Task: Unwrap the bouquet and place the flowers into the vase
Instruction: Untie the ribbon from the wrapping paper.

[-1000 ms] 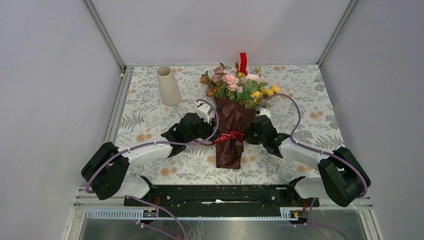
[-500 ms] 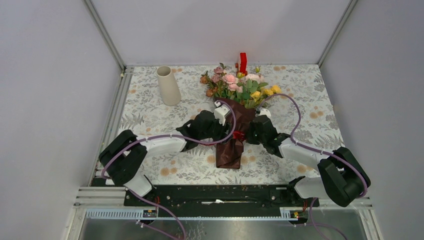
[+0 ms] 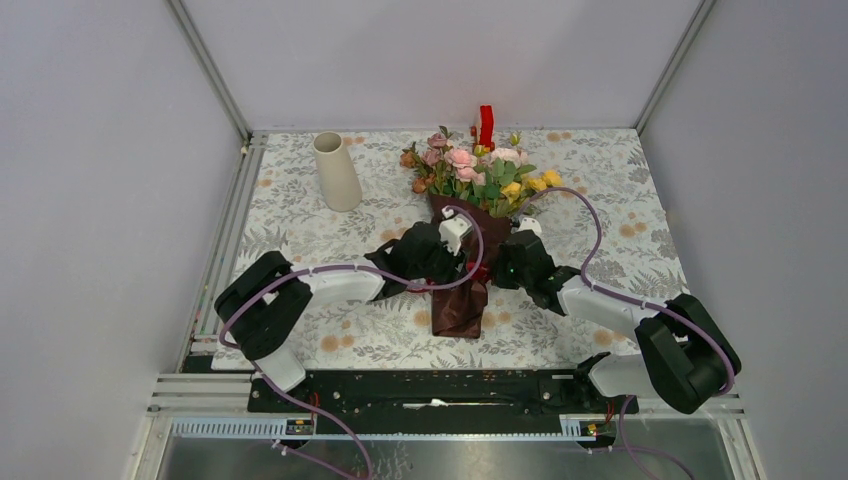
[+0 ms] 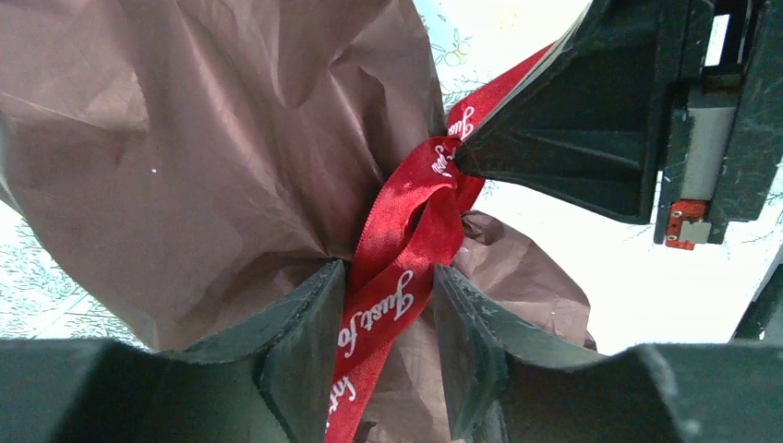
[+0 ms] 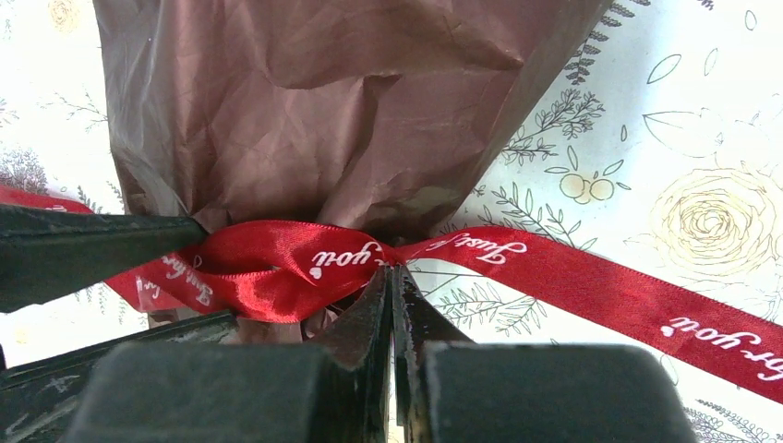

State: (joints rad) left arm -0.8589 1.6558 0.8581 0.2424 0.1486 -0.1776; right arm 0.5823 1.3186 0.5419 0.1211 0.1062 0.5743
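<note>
A red ribbon fills the left gripper's finger gap; the right gripper's closed tip blocks just ahead. Behind and left of it, open tablecloth runs to the vase.

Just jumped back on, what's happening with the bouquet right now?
Both arms are at the red ribbon tied round the bouquet, whose brown wrapping paper is not yet off. The right gripper is shut on the ribbon beside the knot. The left gripper has its jaws apart with a strand of ribbon between them. The vase stands apart at the far left, and the flowers are not yet in it.
</note>
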